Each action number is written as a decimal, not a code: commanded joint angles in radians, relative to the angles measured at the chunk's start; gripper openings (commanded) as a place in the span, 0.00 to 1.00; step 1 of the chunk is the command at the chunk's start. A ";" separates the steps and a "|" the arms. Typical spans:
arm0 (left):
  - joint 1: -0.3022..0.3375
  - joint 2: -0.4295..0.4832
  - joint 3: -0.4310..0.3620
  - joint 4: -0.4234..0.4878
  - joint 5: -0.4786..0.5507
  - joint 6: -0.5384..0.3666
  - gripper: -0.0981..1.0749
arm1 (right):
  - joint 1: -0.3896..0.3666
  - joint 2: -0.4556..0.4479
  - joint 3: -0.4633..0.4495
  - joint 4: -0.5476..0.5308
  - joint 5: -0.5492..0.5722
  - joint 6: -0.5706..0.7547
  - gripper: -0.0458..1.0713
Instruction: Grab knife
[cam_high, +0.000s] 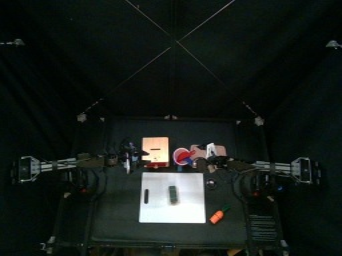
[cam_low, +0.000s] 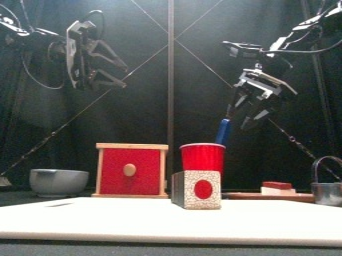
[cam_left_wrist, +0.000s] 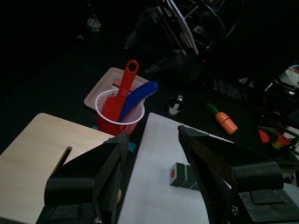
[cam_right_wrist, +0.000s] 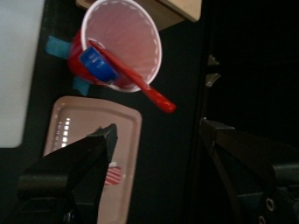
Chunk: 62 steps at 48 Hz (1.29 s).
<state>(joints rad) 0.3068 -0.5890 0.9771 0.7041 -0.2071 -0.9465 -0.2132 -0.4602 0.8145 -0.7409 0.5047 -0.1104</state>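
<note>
A red cup (cam_low: 203, 158) stands near the table's middle, behind the white board (cam_high: 174, 200). A red-handled utensil (cam_right_wrist: 149, 92) and a blue-handled one (cam_left_wrist: 140, 94) stick out of it. I cannot tell which of them is the knife. My right gripper (cam_right_wrist: 158, 131) hangs open just above the cup (cam_right_wrist: 117, 48), a little to its right in the front view (cam_low: 254, 95), and holds nothing. My left gripper (cam_left_wrist: 152, 140) is open too. It is raised on the left (cam_low: 87, 50), with the cup (cam_left_wrist: 117, 109) ahead of it.
A pink tray (cam_high: 155, 145) lies just to the right of the cup. On the white board lies a small dark box (cam_left_wrist: 181, 173). An orange piece (cam_high: 215, 215) lies at the front right. The front view shows a red box in a wooden frame (cam_low: 131, 170), a grey bowl (cam_low: 59, 181) and a pot (cam_low: 329, 180).
</note>
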 joint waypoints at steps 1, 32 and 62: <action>0.008 -0.002 -0.011 -0.009 -0.009 0.003 0.82 | 0.005 0.014 -0.032 -0.060 -0.020 -0.002 0.97; 0.026 -0.002 0.006 -0.041 -0.008 0.003 0.82 | 0.023 0.112 -0.061 -0.146 -0.060 -0.002 0.86; 0.041 -0.002 0.014 -0.044 -0.002 0.003 0.82 | 0.020 0.121 -0.061 -0.160 -0.060 -0.002 0.57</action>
<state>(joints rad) 0.3405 -0.5890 1.0032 0.6611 -0.2056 -0.9449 -0.1917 -0.3283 0.7731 -0.8974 0.4495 -0.1150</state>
